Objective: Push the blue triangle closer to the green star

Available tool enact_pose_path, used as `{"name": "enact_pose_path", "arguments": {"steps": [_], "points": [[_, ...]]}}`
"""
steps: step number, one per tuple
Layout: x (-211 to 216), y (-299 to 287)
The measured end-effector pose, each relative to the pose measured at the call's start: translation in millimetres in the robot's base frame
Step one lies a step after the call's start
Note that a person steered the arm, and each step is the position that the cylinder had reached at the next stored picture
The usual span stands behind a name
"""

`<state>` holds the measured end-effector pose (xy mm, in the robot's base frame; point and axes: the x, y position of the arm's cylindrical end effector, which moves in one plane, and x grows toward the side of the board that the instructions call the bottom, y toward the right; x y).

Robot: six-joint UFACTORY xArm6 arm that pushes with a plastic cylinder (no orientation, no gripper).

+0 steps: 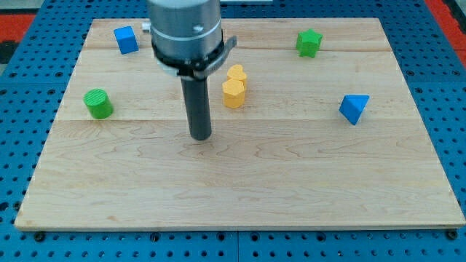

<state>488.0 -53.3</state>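
The blue triangle (353, 108) lies on the wooden board at the view's right. The green star (309, 42) sits near the board's top right, above and left of the triangle, with a clear gap between them. My tip (201, 136) rests on the board near its middle, far to the left of the triangle and below-left of the star. It touches no block.
A yellow hexagon block (233, 92) and a yellow heart (236, 73) sit together just right of the rod. A blue cube (126, 39) is at the top left, a green cylinder (97, 103) at the left. The wooden board (240, 189) lies on a blue pegboard.
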Motion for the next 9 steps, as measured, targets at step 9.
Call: {"name": "enact_pose_path", "arguments": {"steps": [9], "points": [[-52, 250]]}}
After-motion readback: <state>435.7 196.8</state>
